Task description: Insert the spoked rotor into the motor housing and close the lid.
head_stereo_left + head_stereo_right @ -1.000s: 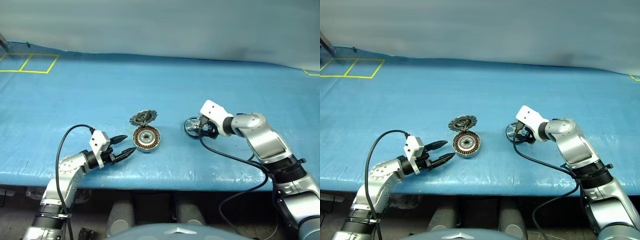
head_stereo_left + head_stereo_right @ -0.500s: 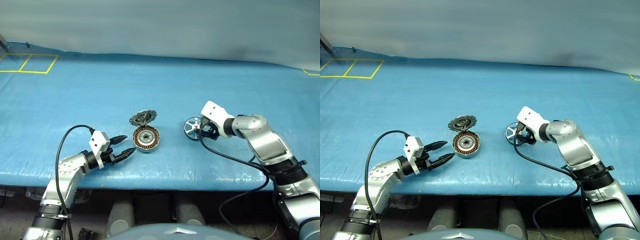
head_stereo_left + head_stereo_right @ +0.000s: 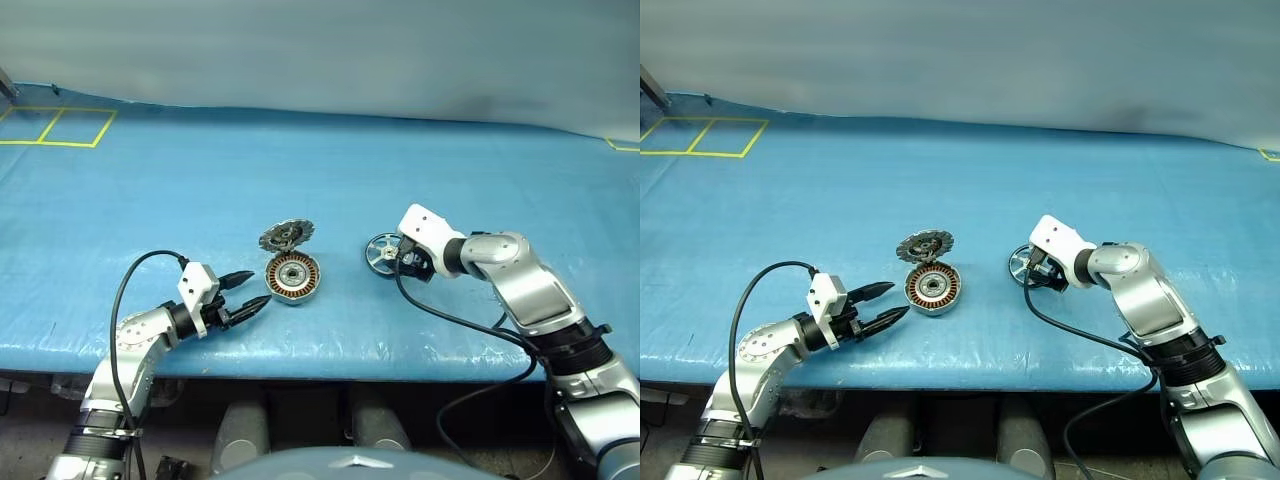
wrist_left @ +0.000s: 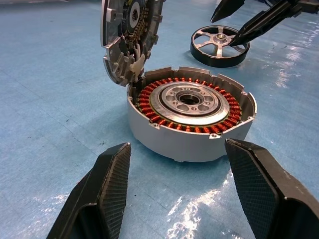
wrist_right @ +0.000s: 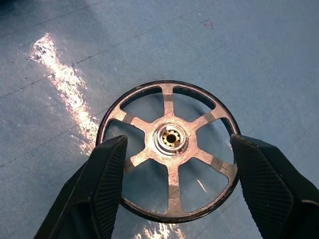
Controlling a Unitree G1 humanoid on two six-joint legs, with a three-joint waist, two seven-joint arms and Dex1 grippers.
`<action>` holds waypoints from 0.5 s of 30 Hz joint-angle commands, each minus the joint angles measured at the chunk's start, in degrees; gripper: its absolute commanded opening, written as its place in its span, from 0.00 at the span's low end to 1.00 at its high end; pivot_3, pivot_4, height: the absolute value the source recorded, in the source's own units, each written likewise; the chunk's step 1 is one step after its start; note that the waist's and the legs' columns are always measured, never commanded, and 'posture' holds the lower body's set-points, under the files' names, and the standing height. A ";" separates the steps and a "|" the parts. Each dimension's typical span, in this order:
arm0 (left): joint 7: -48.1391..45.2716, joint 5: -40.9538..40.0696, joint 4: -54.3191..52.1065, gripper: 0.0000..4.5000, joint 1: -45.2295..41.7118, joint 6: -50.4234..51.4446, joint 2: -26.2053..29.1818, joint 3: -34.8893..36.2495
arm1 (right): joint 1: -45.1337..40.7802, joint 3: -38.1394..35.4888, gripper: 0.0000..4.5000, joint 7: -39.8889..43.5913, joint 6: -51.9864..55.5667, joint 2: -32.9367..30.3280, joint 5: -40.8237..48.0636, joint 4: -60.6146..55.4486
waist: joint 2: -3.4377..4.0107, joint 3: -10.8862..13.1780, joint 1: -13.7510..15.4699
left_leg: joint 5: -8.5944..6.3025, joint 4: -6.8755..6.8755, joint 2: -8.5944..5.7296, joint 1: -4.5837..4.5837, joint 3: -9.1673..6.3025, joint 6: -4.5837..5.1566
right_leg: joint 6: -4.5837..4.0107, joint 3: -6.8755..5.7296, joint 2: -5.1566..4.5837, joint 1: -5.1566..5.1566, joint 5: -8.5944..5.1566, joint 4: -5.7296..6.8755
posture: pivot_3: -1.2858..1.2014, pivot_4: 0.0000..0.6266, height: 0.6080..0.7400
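Between the right gripper's (image 5: 172, 186) spread fingers lay the rotor (image 5: 169, 149), unheld: thin, stiff, likely slippery; best pinched across its rim.

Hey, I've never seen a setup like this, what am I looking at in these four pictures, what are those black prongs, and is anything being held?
This is a two-armed robot working at a blue table. Two pictures come from cameras in its head, looking down over both arms. The other two come from a camera on each wrist, looking along that arm's two black fingers.

On the table sits the motor housing, a round silver cup with copper windings inside. Its lid stands open, tilted up at the far rim. To its right lies the spoked rotor, a small wheel-like ring, flat on the table.

The left gripper waits open just in front of the housing, touching nothing. The right gripper is open with one finger on each side of the rotor. Its pads look just clear of the rim, so nothing is held yet.
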 commanded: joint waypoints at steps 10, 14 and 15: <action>0.30 0.37 0.43 0.73 0.11 -2.12 0.08 0.98 | 0.70 0.22 0.77 -0.47 0.39 0.91 -0.56 1.20 | 0.00 0.00 0.01 | 0.00 0.03 0.00 0.01 -0.01 0.00 | 0.01 0.00 0.00 0.02 0.01 0.01 | 0.52 0.24 1.00; 0.37 0.36 0.48 0.73 0.35 -2.28 0.06 0.97 | 0.58 0.22 0.77 -0.70 0.35 0.85 -0.78 1.81 | -0.01 -0.01 0.00 | 0.00 0.04 0.00 0.02 -0.01 0.00 | 0.01 0.00 0.00 0.03 0.01 0.01 | 0.52 0.24 1.00; 0.39 0.36 0.49 0.73 0.38 -2.29 0.06 0.96 | 0.52 0.03 0.73 -0.95 0.36 0.95 -0.74 1.96 | -0.01 -0.01 0.00 | 0.00 0.04 0.00 0.02 0.00 0.00 | 0.01 0.00 0.00 0.03 0.01 0.01 | 0.52 0.24 1.00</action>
